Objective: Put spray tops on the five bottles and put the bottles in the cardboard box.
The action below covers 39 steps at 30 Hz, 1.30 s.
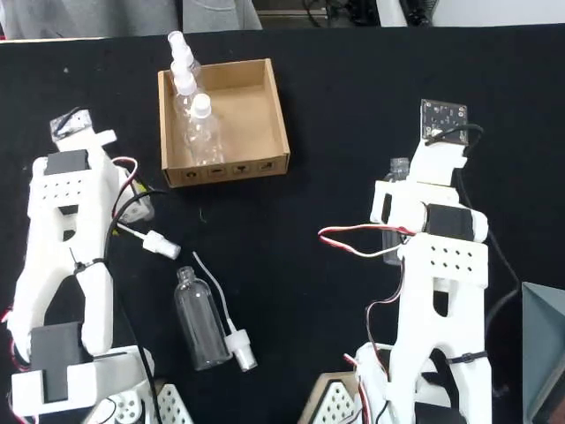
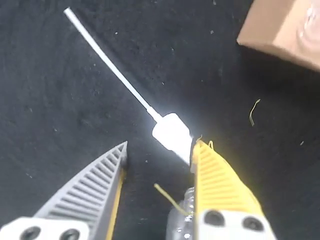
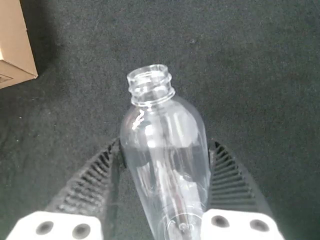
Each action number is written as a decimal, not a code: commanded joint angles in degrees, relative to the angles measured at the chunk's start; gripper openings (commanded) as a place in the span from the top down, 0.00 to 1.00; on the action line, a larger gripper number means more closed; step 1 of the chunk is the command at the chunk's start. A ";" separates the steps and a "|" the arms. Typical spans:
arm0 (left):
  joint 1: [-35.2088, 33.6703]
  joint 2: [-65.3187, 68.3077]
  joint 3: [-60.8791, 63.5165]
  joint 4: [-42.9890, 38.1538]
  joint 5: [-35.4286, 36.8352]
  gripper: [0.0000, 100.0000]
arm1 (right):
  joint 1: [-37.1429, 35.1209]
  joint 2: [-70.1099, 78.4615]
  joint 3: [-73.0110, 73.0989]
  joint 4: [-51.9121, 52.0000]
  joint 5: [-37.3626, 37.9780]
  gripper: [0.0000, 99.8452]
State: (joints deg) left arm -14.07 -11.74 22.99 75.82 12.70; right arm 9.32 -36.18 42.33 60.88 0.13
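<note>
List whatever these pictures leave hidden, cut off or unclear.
- High view: the right arm covers the held bottle below its neck.
- Left wrist view: a clear thing behind the yellow finger is cut off by the frame edge; unidentifiable.
- High view: the capped bottles in the box overlap; whether the farthest rests inside is unclear.

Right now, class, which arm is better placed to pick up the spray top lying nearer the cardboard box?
Left. The left gripper is open and right at the spray top. The right gripper is shut on an uncapped bottle, so it is likely busy and sits farther off.
</note>
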 commanded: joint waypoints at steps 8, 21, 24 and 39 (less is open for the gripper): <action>-0.66 -0.88 -3.38 0.53 -23.21 0.81 | 1.85 -2.24 0.13 -2.46 0.00 0.86; -0.13 -0.44 -3.65 3.52 -55.03 0.81 | 1.85 -2.51 3.12 -6.77 0.09 0.86; 0.57 -0.35 -3.56 3.78 -60.57 0.81 | 1.85 -2.33 3.21 -6.77 0.09 0.86; 10.07 -0.18 -3.03 3.78 -79.21 0.81 | 1.85 -2.33 3.21 -6.77 0.09 0.86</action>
State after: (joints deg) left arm -6.24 -11.74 22.99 79.08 -63.43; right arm 9.32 -36.18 45.93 55.69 0.13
